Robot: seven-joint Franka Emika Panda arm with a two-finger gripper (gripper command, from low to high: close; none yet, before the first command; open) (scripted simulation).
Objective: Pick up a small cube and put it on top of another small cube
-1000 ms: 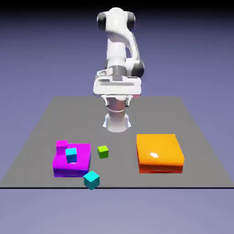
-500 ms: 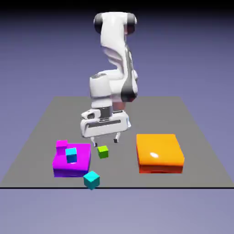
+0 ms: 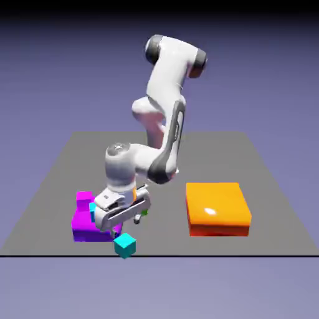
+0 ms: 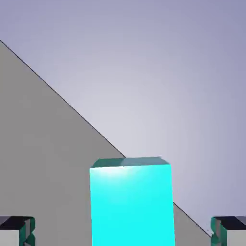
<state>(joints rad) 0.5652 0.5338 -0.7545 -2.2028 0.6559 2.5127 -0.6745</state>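
Pincer: the pincer [image 3: 123,219] hangs low over the near part of the worktop, just above and behind the small cube in the exterior view; its jaws are spread wide and carry nothing.
Fingertips: in the hand view two grey fingertips [image 4: 17,230] sit at the bottom corners, far apart, each with a clear gap to the cube between them.
Small cube: the small cube [image 3: 125,245], turquoise-teal, rests on the worktop close to the near edge, in front of the magenta block; in the hand view the small cube [image 4: 130,204] fills the lower middle, lit bright on the face toward the camera.
Contact: no touch between the fingertips and the small cube shows in either view.
Arm: the white arm [image 3: 165,106] bends down from the far side and leans toward the exterior view's left.
Magenta block: a magenta block [image 3: 82,219] lies just behind the small cube, partly hidden by the hand; a smaller magenta piece stands on its far left corner.
Sky-blue cube: only a sliver [image 3: 92,207] shows at the hand's left side, over the magenta block.
Green cube: a glimpse [image 3: 144,212] shows just right of the hand.
Orange slab: the orange slab [image 3: 217,208] lies well apart, toward the exterior view's right.
Worktop: the grey worktop [image 3: 261,187] carries everything; in the hand view its edge runs diagonally behind the cube.
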